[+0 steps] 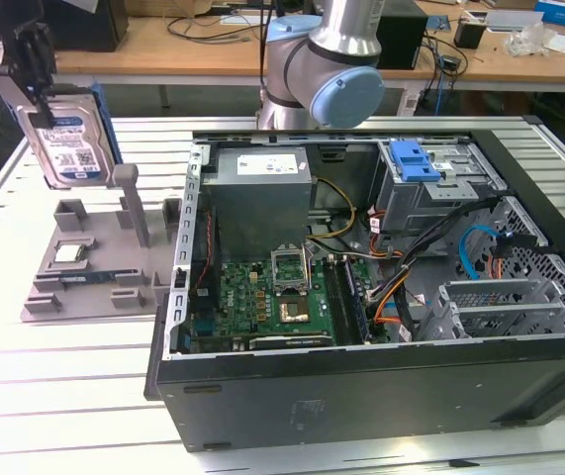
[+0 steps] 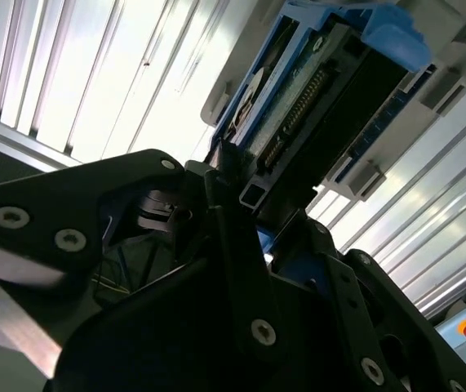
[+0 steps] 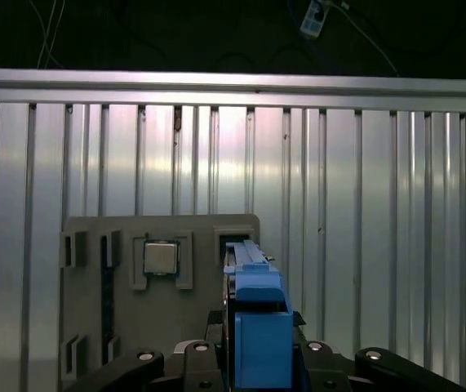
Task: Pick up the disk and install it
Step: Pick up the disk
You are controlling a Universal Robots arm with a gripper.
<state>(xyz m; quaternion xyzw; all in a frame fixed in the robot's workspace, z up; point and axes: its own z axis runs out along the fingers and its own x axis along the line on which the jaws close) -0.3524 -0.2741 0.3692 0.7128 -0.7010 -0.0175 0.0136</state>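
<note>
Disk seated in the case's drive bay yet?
No, the disk hangs upright in the gripper over the gray fixture at the exterior view's left, well apart from the case.

Glare bleaches the ribbed table [image 2: 69, 73] in the second wrist view.

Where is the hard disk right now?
At the exterior view's far left, the disk hangs upright, gripped at its top by the pincer, above the grey holder tray and left of the open computer case.
</note>
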